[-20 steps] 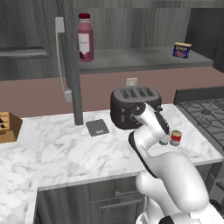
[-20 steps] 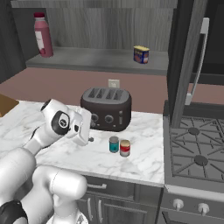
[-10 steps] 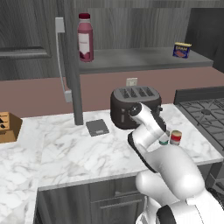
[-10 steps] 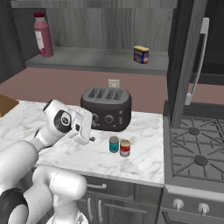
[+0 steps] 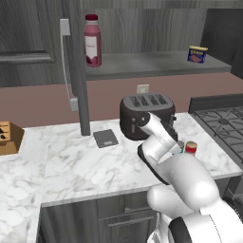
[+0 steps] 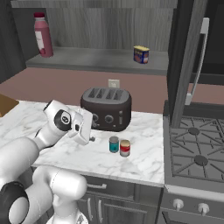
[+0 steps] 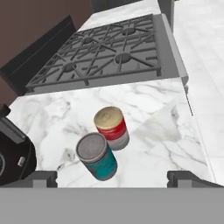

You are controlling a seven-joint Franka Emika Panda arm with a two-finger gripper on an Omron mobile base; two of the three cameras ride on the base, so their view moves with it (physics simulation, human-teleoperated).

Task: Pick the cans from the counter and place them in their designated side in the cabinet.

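Two cans stand side by side on the white marble counter [image 6: 146, 159], right of the toaster. The teal-blue can [image 7: 97, 156] [image 6: 114, 144] is the nearer to my hand, and the red can [image 7: 112, 128] [image 6: 125, 148] with a white band touches or nearly touches it. In the left base view the red can [image 5: 191, 148] peeks out behind the arm. My gripper [image 6: 91, 128] [image 7: 113, 178] hovers left of the cans, open and empty, pointing at them. The cabinet [image 6: 87, 59] above has its door [image 6: 187, 65] swung open.
A dark toaster [image 6: 106, 108] stands just behind my hand. A gas stove [image 7: 100, 52] borders the counter beyond the cans. On the cabinet shelf stand a tall dark-red bottle [image 6: 42, 35] at the left and a blue tin [image 6: 141, 54] at the right. A knife block [image 5: 7, 137] sits far left.
The hand has edged slightly toward the cans and stayed open. The cans have not moved.
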